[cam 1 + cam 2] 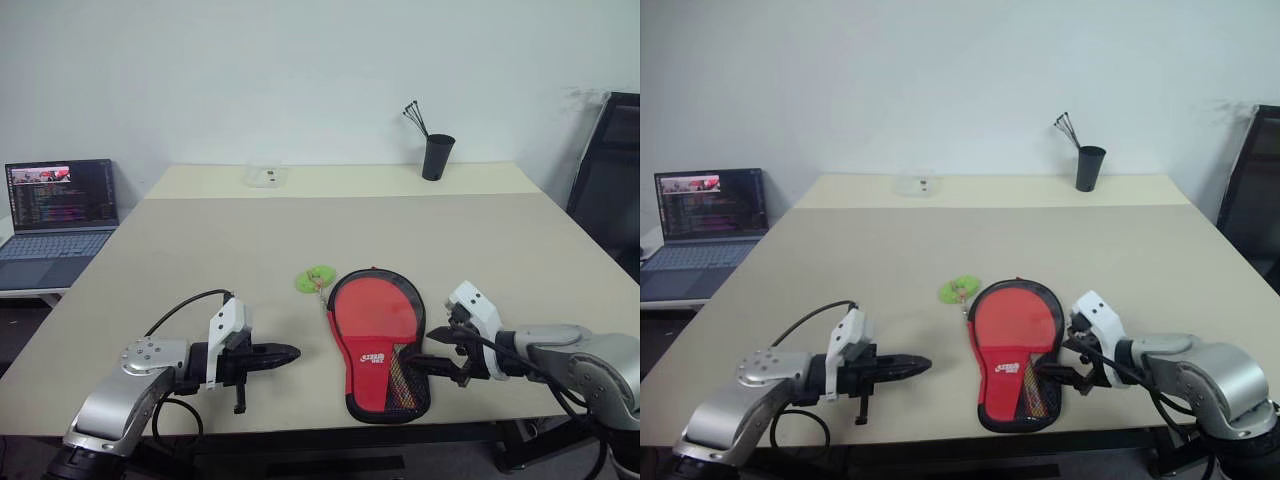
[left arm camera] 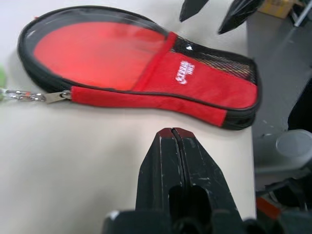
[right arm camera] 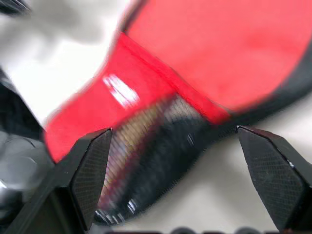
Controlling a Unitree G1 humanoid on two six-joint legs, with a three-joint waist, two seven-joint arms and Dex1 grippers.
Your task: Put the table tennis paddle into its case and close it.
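Between my two grippers the case (image 1: 378, 345) is lying on the table (image 1: 300, 240), long axis running toward me; my right gripper (image 1: 447, 353), fingers spread wide, is hovering just beside its narrow end, nearer than my clamped-shut left gripper (image 1: 283, 353)

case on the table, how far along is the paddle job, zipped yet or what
Done so far: the case lies flat on the table, red logo face up, the paddle inside showing red through the clear round panel; the zip pull sits at the round end by the green tag.
In hand: nothing; the right gripper is open beside the handle end, the left gripper shut and apart.
Left: I can't see if the zip is fully shut.
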